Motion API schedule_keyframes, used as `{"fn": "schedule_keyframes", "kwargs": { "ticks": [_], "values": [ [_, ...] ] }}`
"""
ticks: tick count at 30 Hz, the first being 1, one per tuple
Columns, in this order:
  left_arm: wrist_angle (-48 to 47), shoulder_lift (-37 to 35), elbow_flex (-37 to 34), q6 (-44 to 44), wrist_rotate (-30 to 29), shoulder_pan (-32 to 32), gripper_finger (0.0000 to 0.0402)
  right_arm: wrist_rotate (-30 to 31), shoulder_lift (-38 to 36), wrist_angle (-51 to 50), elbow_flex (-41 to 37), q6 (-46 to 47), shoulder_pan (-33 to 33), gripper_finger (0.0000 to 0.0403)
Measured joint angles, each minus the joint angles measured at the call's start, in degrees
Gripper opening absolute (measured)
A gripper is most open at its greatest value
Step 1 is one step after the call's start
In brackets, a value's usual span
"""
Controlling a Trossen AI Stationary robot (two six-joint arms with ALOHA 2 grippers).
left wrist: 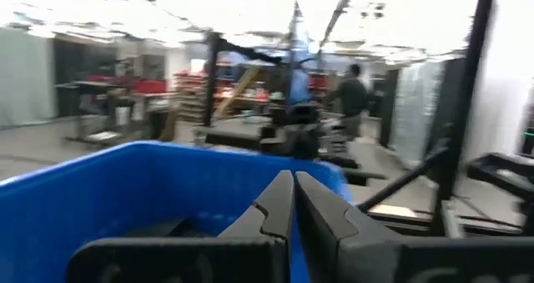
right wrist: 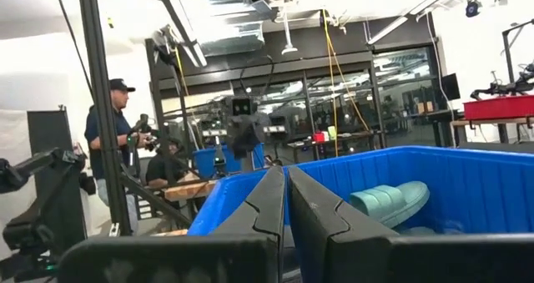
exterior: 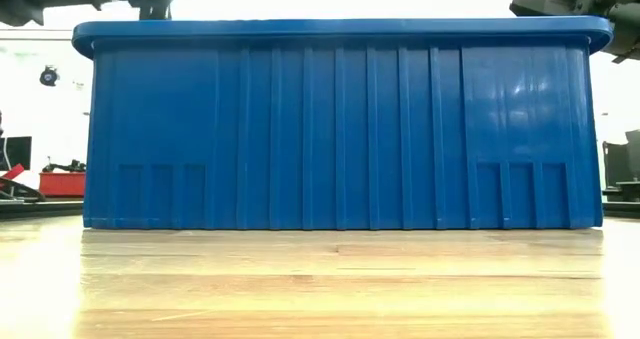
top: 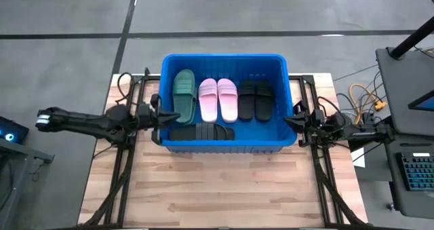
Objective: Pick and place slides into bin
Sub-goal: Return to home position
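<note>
The blue bin [top: 224, 145] stands on the wooden table, and its near wall fills the low view [exterior: 340, 129]. Inside it lie the dark green slides [top: 184, 94], the pink pair [top: 218, 99], one black pair [top: 256, 99] and another black pair [top: 201, 132] laid crosswise along the near wall. My left gripper [top: 158, 116] is shut and empty over the bin's left rim. My right gripper [top: 290, 120] is shut and empty over the right rim. The right wrist view shows a green slide [right wrist: 388, 201] in the bin; the left wrist view shows a dark slide [left wrist: 167, 229].
Bare wooden table top [top: 224, 189] lies in front of the bin. Cables [top: 363, 98] and a desk with a keyboard [top: 413, 172] are to the table's right. People stand in the room beyond the table [right wrist: 113, 141] [left wrist: 355, 95].
</note>
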Motion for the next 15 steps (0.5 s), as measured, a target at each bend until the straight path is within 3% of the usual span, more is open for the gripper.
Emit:
{"fn": "schedule_keyframes", "kwargs": {
  "ticks": [7, 12, 15],
  "values": [
    [10.55, -5.09, -10.66, 2.82, -4.28, 0.04, 0.0, -0.02, 0.02, -0.03, 0.0, -0.06, 0.0, 0.0009],
    [10.35, -13.71, -14.29, 3.77, -4.25, 0.04, 0.0, 0.02, 0.02, -0.03, -0.02, -0.13, 0.0, 0.0008],
    [5.05, -19.12, -13.6, 7.42, -4.36, 0.04, 0.0, 0.03, 0.07, -0.03, -0.02, -0.03, 0.0, 0.0008]
  ]
}}
